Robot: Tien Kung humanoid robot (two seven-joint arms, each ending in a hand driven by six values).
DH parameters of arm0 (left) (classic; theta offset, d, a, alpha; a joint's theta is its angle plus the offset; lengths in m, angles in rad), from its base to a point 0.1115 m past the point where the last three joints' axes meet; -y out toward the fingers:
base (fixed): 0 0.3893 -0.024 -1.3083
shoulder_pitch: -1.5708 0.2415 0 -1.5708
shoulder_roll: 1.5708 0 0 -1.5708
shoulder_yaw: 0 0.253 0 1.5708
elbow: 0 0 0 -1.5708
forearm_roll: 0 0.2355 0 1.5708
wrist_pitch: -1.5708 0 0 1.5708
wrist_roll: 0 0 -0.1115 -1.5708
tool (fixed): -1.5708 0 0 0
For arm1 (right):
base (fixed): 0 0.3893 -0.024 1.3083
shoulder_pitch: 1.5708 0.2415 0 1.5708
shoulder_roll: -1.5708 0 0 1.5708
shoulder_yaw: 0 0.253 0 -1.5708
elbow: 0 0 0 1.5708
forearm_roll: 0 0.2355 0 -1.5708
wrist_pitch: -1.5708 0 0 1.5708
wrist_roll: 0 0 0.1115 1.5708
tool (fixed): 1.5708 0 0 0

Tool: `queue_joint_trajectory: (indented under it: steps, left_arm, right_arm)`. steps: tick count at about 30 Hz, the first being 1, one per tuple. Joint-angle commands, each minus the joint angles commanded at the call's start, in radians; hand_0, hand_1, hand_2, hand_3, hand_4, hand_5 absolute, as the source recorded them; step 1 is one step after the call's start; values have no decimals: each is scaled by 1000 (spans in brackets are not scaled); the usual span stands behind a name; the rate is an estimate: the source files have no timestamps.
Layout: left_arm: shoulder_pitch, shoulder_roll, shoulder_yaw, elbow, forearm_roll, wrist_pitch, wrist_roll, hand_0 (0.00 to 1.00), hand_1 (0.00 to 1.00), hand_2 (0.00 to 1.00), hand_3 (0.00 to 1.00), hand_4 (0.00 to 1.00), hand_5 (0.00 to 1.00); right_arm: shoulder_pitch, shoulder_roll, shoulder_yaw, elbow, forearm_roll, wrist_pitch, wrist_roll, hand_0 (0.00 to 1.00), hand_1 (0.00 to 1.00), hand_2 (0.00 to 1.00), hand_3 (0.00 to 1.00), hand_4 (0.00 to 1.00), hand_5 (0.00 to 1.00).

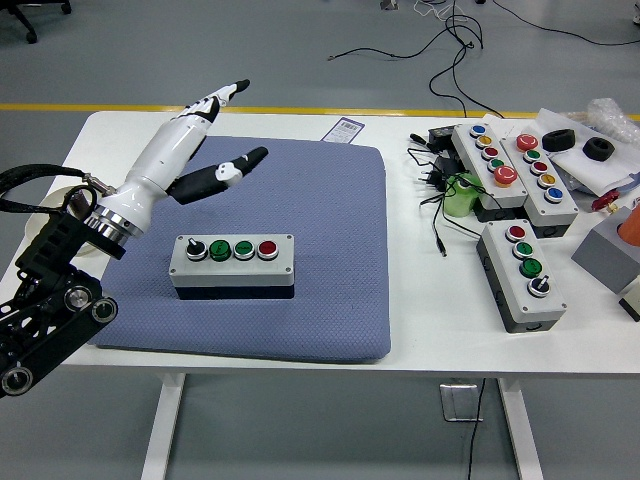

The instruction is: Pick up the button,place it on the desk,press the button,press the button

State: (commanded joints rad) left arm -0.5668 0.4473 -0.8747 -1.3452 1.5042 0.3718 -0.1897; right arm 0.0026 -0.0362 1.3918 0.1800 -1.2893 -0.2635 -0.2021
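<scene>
Your left hand (185,150) hovers above the blue mat (300,200), fingers (228,93) spread wide, holding nothing. The four-button box (232,262) sits untouched below it.

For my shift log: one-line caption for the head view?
Left robot hand open above blue mat, clear of the four-button box resting on it.

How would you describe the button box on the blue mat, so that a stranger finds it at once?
Find the blue mat on the table's left half. The grey button box lies alone on it, carrying one black knob, two green buttons and one red button in a row. The other boxes sit off the mat, on the right.
</scene>
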Motion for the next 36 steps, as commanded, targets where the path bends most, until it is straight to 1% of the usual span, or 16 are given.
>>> queue_joint_trajectory:
  steps: [2,6,10,16,22,23,26,36]
  left_arm:
    - [-4,-2,-31,45,-85,-50,-4,858,902,931,964,749,998]
    - [-3,0,-93,121,-254,-151,15,858,902,931,964,749,998]
    - [5,2,-126,160,-423,-216,35,854,899,926,958,759,998]
    - [12,2,-142,189,-662,-270,59,859,903,926,955,740,998]
    - [12,1,-146,202,-922,-286,59,862,906,926,956,735,998]
    - [12,1,-146,204,-952,-289,59,862,906,926,956,735,998]
    - [12,1,-145,206,-985,-294,58,863,906,926,956,730,998]
    - [11,-1,-128,212,-987,-301,59,862,904,926,956,730,998]
  right_arm:
    - [1,0,-1,0,1,0,0,638,697,744,646,358,145]
    - [3,0,-2,0,2,0,-1,638,697,744,646,358,145]
    - [3,0,0,0,0,1,-3,638,697,744,646,357,147]
    - [3,1,1,0,0,1,-5,636,696,742,646,357,146]
    - [3,1,1,0,0,1,-4,636,697,742,646,357,145]
    - [4,1,1,0,0,1,-4,636,697,742,646,357,145]
    - [4,1,-1,0,3,1,-3,636,697,742,646,356,147]
    - [3,1,-6,0,11,1,-1,635,696,742,646,356,144]
